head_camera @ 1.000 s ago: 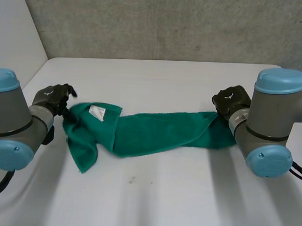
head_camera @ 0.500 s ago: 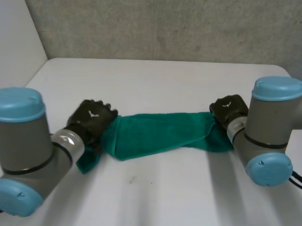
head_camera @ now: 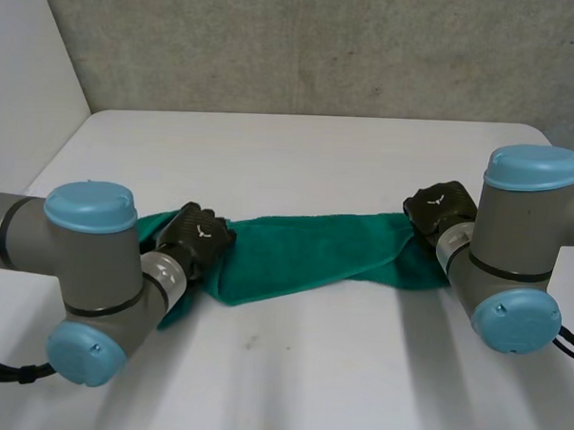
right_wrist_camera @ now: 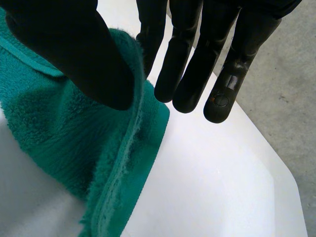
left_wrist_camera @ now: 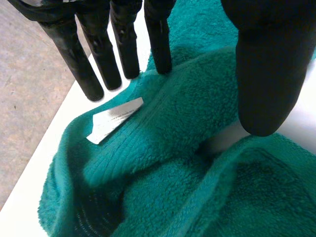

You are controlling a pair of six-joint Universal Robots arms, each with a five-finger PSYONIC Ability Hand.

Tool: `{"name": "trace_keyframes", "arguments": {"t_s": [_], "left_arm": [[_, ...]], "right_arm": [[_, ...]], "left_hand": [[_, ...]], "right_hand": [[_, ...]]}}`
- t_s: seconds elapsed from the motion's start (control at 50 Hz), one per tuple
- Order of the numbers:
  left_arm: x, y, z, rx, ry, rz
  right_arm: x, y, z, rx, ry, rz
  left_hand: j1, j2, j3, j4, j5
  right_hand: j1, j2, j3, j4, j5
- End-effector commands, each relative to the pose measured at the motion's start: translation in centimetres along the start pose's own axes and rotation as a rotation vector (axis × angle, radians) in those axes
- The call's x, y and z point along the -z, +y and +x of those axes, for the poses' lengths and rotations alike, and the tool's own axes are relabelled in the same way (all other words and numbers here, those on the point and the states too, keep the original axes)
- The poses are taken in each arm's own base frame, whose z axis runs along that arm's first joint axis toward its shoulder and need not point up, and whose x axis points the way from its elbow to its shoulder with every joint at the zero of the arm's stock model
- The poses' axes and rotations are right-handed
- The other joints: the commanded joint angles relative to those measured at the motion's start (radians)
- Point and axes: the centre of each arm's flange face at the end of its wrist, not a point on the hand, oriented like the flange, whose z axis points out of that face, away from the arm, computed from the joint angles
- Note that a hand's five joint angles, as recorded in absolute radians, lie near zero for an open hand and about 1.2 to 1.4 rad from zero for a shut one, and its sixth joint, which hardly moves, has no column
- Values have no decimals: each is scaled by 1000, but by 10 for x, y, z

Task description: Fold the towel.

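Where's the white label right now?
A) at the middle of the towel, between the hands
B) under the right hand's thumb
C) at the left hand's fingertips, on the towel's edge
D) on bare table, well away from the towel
C: in the left wrist view the white label lies at the edge of the green towel, just past the left hand's straight fingertips.

In the head view the left hand (head_camera: 198,238) and its arm (head_camera: 90,254) cover one end of the towel (head_camera: 304,254), so the folds under the palm are hidden. The towel's other end passes beneath the right hand (head_camera: 440,207), which hides any contact between them. In the left wrist view the print on the white label (left_wrist_camera: 114,119), just beyond the fingertips, is too small to read. The towel is cut off by the frame below the palm.
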Motion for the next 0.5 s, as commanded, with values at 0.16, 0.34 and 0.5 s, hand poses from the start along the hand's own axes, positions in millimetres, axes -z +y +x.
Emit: {"name": "trace_keyframes", "arguments": {"t_s": [0.16,0.34,0.5], "left_arm": [[-1,-25,-29,65,-146,119],[44,-35,-73,331,-290,133],[40,-4,-67,388,-236,-22]], "right_arm": [[11,-3,5,90,-30,-51],[54,-5,18,284,-140,-203],[66,-8,16,298,-191,-212]], "left_hand": [[861,874,872,870,870],[861,874,872,870,870],[861,874,872,870,870]], "right_hand": [[407,221,215,209,228],[407,221,215,209,228],[407,221,215,209,228]]}}
